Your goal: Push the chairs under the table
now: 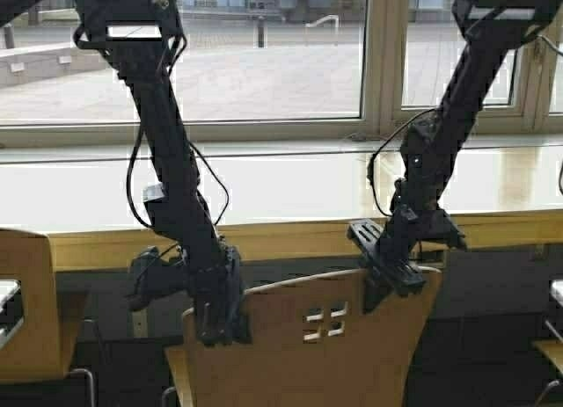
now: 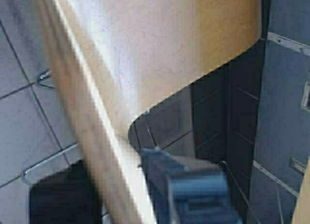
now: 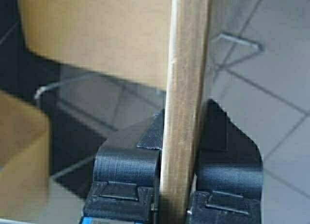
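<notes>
Both grippers clamp the chair [image 1: 325,337] backrest top edge: left gripper [image 1: 220,323] at 9 o'clock, right gripper [image 1: 387,279] at 2. Stiff, light plywood; should slide easily toward bench [image 1: 290,192].

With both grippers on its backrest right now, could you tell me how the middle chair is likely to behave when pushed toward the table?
The chair is probably stiff: its backrest is one moulded plywood shell. The left gripper and right gripper hold the top edge high up, so it may tip rather than slide. Thin metal legs on tile suggest it is fairly light.
</notes>
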